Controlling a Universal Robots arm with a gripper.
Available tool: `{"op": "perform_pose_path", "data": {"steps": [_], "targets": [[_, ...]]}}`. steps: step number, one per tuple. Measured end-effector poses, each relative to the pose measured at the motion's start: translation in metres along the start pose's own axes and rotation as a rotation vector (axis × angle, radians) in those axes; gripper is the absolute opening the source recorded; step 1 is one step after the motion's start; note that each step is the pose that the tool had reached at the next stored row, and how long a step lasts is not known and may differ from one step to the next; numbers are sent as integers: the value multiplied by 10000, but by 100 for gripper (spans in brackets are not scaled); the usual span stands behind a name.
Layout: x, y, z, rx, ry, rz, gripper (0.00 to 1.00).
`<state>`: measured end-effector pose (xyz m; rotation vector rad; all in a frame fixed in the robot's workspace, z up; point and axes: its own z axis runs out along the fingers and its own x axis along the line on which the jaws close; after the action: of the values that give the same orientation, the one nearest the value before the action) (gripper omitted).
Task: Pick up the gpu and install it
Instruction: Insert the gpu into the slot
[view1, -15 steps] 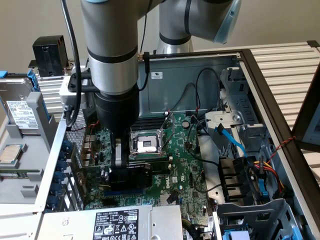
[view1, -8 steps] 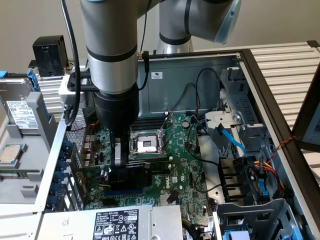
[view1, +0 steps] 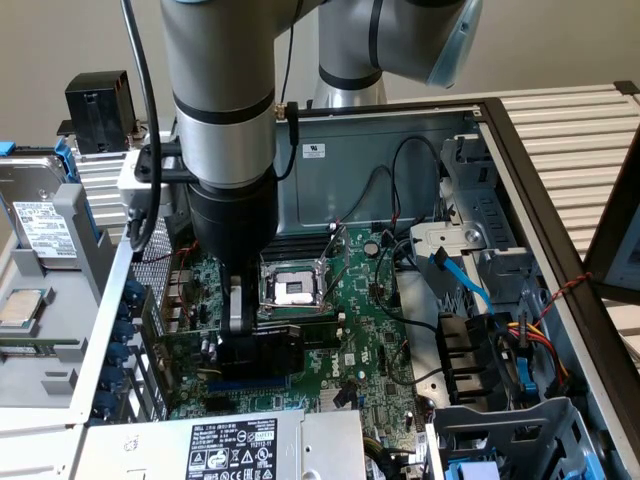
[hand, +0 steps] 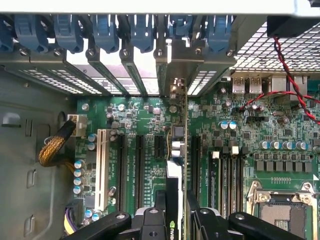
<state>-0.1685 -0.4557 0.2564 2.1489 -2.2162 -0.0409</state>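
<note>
The gpu (view1: 268, 352), a short card with a black shroud, stands on edge low over the green motherboard (view1: 370, 340), inside the open computer case. My gripper (view1: 240, 335) is shut on it from above. In the wrist view the gpu (hand: 178, 165) shows edge-on between my two black fingers (hand: 160, 202), in line with one of the black expansion slots. Its silver end bracket (hand: 176, 67) sits at the case's rear wall among the slot covers with blue clips (hand: 142, 30). Whether its lower edge is pressed into the slot is hidden.
A bare CPU socket (view1: 293, 290) lies just behind the card, with memory slots (hand: 225, 175) beside it. The power supply (view1: 230, 445) borders the front. Black, blue and red cables (view1: 470, 290) cross the exterior view's right. A grey hard drive (view1: 40, 230) lies outside the case.
</note>
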Motion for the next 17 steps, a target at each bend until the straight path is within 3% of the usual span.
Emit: {"op": "perform_pose_path", "data": {"steps": [17], "targets": [[-1, -14, 16, 6, -2, 0, 27]]}}
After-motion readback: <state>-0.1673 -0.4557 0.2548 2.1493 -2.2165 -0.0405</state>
